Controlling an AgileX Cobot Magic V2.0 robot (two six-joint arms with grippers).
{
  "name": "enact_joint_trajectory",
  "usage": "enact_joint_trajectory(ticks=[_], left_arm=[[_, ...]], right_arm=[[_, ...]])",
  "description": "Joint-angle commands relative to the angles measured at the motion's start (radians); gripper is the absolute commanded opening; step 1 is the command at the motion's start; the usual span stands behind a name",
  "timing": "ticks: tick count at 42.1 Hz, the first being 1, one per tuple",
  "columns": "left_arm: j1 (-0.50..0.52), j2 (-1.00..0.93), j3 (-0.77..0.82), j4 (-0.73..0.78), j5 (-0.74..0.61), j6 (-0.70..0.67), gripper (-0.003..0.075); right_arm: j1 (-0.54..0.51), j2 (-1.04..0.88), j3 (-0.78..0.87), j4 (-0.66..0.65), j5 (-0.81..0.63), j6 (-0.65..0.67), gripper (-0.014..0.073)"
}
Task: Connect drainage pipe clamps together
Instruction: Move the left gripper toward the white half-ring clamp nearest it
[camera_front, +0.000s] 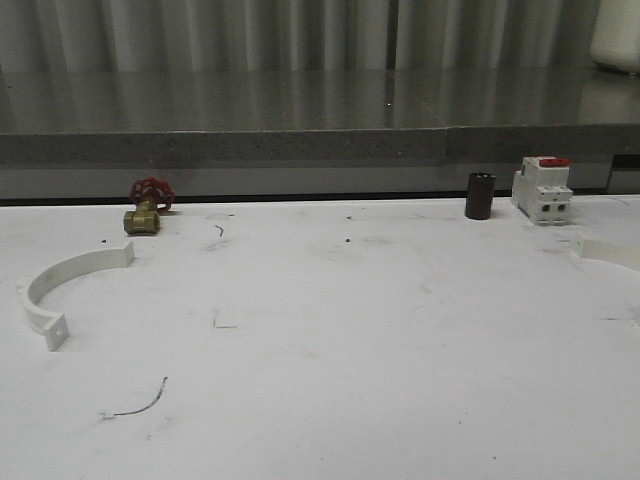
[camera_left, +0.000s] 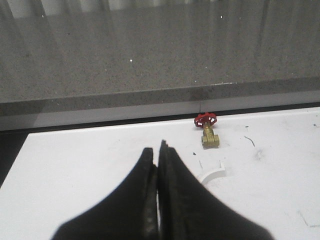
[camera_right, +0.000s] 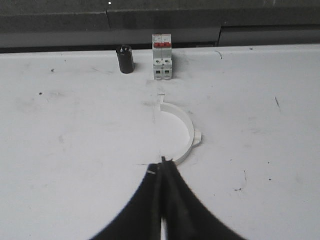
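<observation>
One white drainage pipe clamp lies at the table's left side, a half ring with flat end tabs. Its far tab peeks out beside my left gripper, which is shut with nothing between its black fingers. The second clamp lies at the right edge, cut off by the front view. In the right wrist view this clamp curves just ahead of my right gripper, whose fingers are shut and empty, their tips close to the clamp's near end.
A brass valve with a red handwheel stands at the back left. A dark cylinder and a white breaker with a red top stand at the back right. A grey stone ledge runs behind the white table.
</observation>
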Motion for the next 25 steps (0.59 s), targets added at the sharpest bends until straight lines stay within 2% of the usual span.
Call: enact_joint_trajectory(ticks=[1,6,8,10,13,18,21,25], left_arm=[[0.0,0.051,-0.028,-0.015,-0.067,-0.002,-0.002],[0.0,0.114,-0.028,-0.026,-0.012,-0.002,-0.002],[0.0,0.136,-0.028,-0.026,-0.001,-0.002,-0.0014],[0.0,0.151,-0.028,-0.026,0.006,-0.002,0.0018],[0.0,0.168,-0.028,-0.026,0.008,-0.002,0.0109],[0.0,0.198,-0.028,-0.026,0.008,-0.002,0.0363],[-0.009,0.221,-0.03,-0.029,0.009,-0.002,0.045],[-0.04,0.267,-0.043,-0.03,0.026,-0.002,0.0459]], right_arm=[[-0.006,0.055,-0.031,-0.008,-0.063,-0.002,-0.0116],[-0.006,0.11,-0.031,-0.008,-0.051,-0.002,-0.0111],[-0.006,0.12,-0.031,-0.008,-0.047,-0.002,-0.0083],[-0.006,0.121,-0.031,-0.008,-0.043,-0.002,-0.0021],[-0.006,0.13,-0.031,-0.008,-0.038,-0.002,0.0121],[-0.006,0.13,-0.031,-0.008,-0.034,-0.002,0.0384],[-0.006,0.13,-0.031,-0.008,-0.033,-0.002,0.0456],[-0.006,0.13,-0.031,-0.008,-0.026,-0.002,0.0461]])
